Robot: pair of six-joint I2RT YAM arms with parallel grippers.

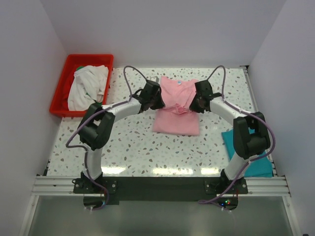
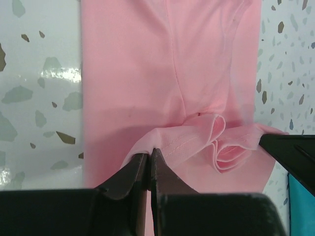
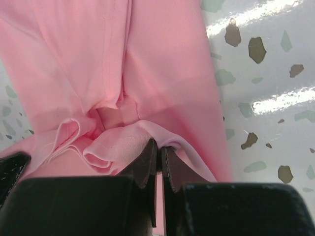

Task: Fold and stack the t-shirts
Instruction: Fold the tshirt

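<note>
Upper left of frame: off-white shirt (image 1: pixel 88 86) heaped in red crate (image 1: pixel 58 96). Centre: left gripper (image 1: pixel 158 102) clenched on pink shirt (image 1: pixel 177 122), left edge. Shirt's long axis top-to-bottom, collar toward top, middle bunched. Right gripper (image 1: pixel 195 104) clenched on right edge. Lower right: teal shirt (image 1: pixel 228 142) lying flat.
</note>
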